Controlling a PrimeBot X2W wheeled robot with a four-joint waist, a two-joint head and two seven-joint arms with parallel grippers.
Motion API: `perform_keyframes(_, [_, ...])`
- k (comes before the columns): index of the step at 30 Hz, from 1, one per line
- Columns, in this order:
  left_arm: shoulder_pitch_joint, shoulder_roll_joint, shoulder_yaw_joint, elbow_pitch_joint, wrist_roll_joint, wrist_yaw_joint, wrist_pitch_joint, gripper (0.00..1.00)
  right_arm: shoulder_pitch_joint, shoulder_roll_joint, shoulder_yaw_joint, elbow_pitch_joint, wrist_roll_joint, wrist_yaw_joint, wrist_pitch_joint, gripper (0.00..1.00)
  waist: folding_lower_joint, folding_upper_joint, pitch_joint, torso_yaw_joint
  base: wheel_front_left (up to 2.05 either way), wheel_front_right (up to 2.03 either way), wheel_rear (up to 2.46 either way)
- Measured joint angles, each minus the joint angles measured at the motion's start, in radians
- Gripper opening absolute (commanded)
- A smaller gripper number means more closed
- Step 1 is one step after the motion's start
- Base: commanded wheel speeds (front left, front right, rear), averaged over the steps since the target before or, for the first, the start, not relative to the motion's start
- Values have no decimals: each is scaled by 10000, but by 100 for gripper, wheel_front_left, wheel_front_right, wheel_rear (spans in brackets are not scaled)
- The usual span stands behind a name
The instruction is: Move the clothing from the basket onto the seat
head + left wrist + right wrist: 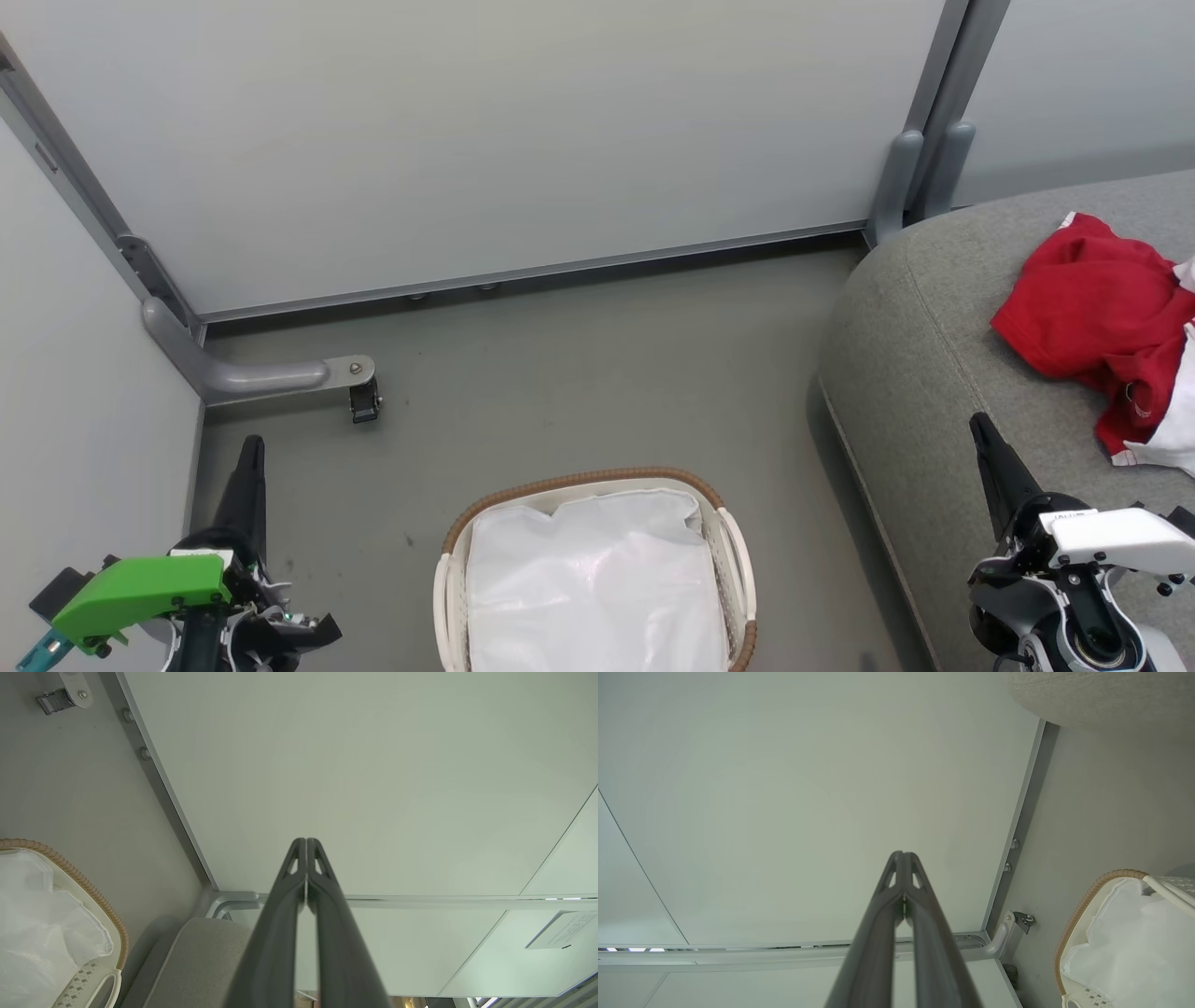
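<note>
Red clothing [1106, 322] with white panels lies crumpled on the grey seat [920, 345] at the right. The cream basket [738, 551] with a brown woven rim stands on the floor at bottom centre, holding just its white liner [593, 583]. My left gripper [250, 450] sits at the lower left, shut with nothing in it, fingers pointing at the wall. My right gripper [980, 427] is at the lower right over the seat's front edge, also shut with nothing in it. The basket [100, 905] and seat [201, 961] show in the left wrist view, the basket [1083, 905] in the right wrist view.
Pale partition walls [467, 140] close off the back and left. A grey metal foot with a black caster [362, 399] juts onto the floor at the left. A grey post [920, 168] stands behind the seat. Grey floor [579, 373] lies between basket and wall.
</note>
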Motion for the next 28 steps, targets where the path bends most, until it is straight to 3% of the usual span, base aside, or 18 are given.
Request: perform_keyframes(28, [0,0,0,0,-2,0,0,0,0,0,0,0,0,0,0,0,0,0,0,0,0,0,0])
